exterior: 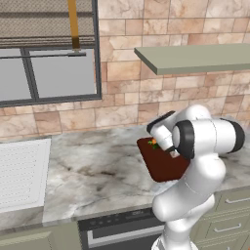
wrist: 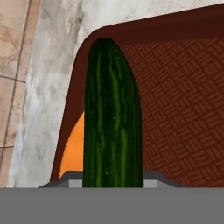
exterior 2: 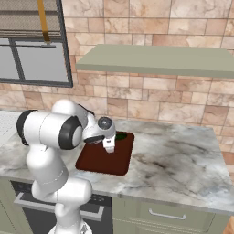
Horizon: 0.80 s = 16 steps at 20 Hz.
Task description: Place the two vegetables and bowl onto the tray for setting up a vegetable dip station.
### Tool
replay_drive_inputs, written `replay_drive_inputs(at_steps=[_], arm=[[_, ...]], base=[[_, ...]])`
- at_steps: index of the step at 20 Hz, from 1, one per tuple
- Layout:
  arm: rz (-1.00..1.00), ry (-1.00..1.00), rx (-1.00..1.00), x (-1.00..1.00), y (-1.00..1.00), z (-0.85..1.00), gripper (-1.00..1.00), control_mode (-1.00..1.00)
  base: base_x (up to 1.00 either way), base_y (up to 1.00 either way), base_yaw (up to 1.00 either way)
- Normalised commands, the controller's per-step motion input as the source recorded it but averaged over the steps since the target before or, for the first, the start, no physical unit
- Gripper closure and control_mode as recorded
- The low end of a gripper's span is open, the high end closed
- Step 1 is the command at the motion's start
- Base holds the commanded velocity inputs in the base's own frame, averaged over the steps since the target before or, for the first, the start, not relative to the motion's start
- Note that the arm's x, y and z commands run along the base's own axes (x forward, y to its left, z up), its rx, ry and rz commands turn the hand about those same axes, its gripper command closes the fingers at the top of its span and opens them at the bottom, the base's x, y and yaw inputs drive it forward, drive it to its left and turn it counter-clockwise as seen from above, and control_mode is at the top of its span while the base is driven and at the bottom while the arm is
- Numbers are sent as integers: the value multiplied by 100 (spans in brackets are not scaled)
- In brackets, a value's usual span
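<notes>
The claw (exterior 2: pixel 109 150) is seen at the end of the white arm (exterior: pixel 195 166), held low over the back part of the tray (exterior 2: pixel 98 162), and it is clamped on a dark green cucumber (wrist: pixel 111 127), whose body is shown rising between the fingers in the hand view and ending in a rounded tip. Just behind the cucumber in that view, a patch of orange carrot (wrist: pixel 72 151) is seen lying on the tray beside its rounded corner; from the left base view the carrot (exterior: pixel 153 143), orange with a little green, is made out at the tray's far left corner, next to the claw. The tray, dark reddish-brown with a woven pattern on its floor and a low rim, is set on the marbled desk (exterior 2: pixel 183 160), with the wall of tan stone tiles (exterior 2: pixel 151 105) behind it. A white ribbed panel (exterior: pixel 22 171) is set into the desk well to the left of the tray. Farther back, a grey-green shelf (exterior 2: pixel 155 59) is fixed to the wall above the desk, and a dark-framed window (exterior: pixel 46 73) is seen to the left.
</notes>
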Motion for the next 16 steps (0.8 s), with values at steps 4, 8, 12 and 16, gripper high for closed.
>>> replay_drive_inputs(at_steps=[4,8,12,16], arm=[[0,0,0,1,0,0,100,-100],[0,-4,0,7,0,0,100,-100],[0,-3,0,9,0,0,100,-100],[0,0,1,8,0,-1,100,-100]], base=[[0,0,0],[0,0,0],[0,0,0],[0,0,0]])
